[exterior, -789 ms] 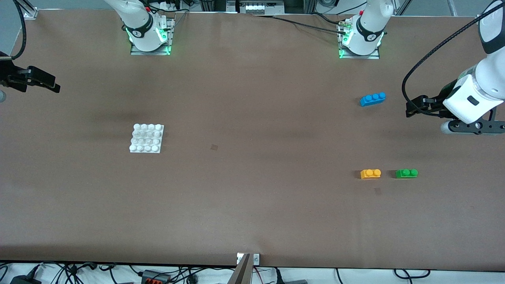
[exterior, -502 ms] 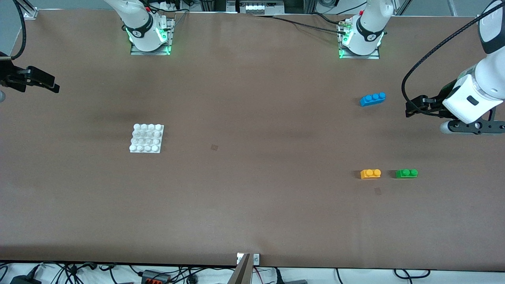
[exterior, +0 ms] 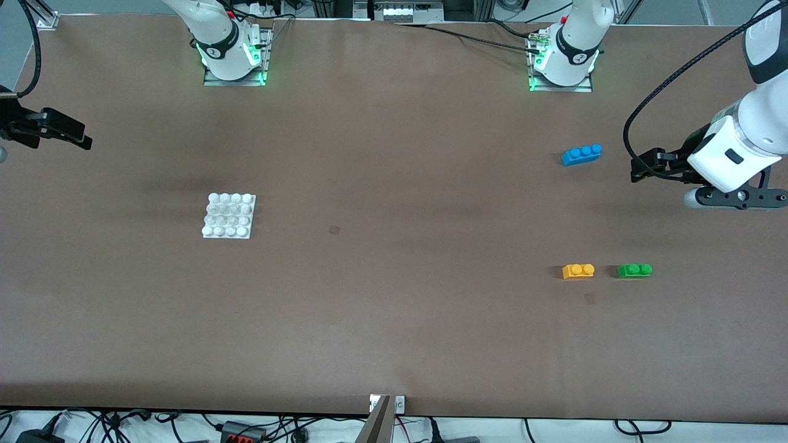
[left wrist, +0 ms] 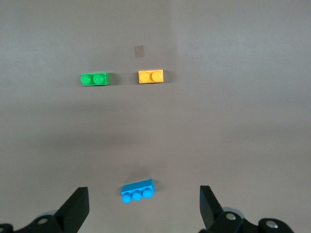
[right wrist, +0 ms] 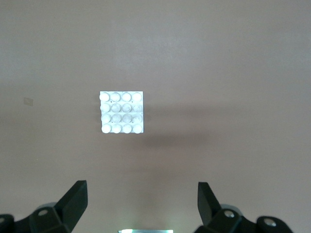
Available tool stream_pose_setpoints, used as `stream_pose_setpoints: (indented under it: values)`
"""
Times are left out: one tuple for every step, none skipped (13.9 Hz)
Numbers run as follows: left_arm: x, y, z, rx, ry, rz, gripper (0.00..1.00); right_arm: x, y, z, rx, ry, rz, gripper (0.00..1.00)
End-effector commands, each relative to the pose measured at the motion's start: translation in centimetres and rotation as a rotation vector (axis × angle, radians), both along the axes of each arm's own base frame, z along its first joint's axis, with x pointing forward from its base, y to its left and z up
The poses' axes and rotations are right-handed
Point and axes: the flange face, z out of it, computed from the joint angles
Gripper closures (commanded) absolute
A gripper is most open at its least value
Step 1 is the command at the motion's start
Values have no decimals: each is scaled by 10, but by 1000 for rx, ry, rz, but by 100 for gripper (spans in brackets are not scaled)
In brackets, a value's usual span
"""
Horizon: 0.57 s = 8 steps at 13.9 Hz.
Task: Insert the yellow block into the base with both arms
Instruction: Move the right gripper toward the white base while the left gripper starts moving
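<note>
The yellow block lies on the surface toward the left arm's end, just beside the green brick; I see both unmoved. The blue brick lies farther from the front camera. The base rests toward the right arm's end, well apart. My left gripper, fingers spread and empty, has barely moved. My right gripper, likewise spread and empty, has edged slightly outward over the surface's end.
</note>
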Motion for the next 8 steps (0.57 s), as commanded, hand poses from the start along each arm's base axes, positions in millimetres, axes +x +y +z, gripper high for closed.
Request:
stream_pose_setpoints:
  values:
    - [-2, 1, 3, -2, 15, -1, 0, 1, 1, 2, -11, 7, 6, 0]
    - [-3, 1, 2, -1, 26, -2, 0, 1, 1, 3, -11, 6, 8, 0]
    - [-3, 2, 2, -1, 31, -1, 0, 1, 2, 3, -11, 7, 6, 0]
    - [-3, 2, 0, -2, 34, -1, 0, 1, 6, 1, -11, 13, 15, 0]
    - [-2, 2, -1, -1, 35, -1, 0, 1, 12, 1, -12, 14, 17, 0]
    - [-2, 2, -1, -3, 35, -2, 0, 2, 12, 0, -12, 14, 14, 0]
    - [-2, 3, -2, -1, 37, -2, 0, 3, 11, -2, -12, 18, 16, 0]
    - [-2, 5, -1, -2, 37, -1, 0, 2, 11, -3, -11, 24, 19, 0]
